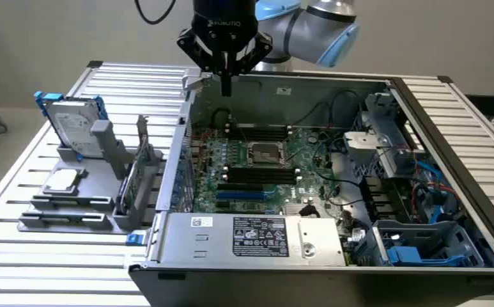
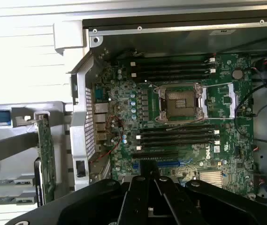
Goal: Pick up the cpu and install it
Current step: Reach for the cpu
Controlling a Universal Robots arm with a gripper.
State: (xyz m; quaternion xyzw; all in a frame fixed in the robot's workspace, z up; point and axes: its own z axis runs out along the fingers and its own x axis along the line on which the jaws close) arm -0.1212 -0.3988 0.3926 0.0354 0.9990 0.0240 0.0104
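The cpu [image 1: 63,181], a small flat silvery square, lies on the grey holder [image 1: 68,211] at the exterior view's left, outside the computer case. My gripper [image 1: 226,89] hangs high over the case's back left corner, far from the cpu, its fingers shut together with nothing between them. In the wrist view the gripper [image 2: 151,177] points down over the motherboard. The dark metal-framed socket [image 1: 264,152] [image 2: 180,103] sits mid-board with its frame open and nothing in it.
An upright silver hard drive [image 1: 75,125] with blue brackets stands behind the cpu. A green card [image 1: 136,173] [image 2: 45,159] stands on edge in the holder. The case wall [image 1: 178,160] separates the holder from the board. Cables and drive bays [image 1: 400,192] crowd the right.
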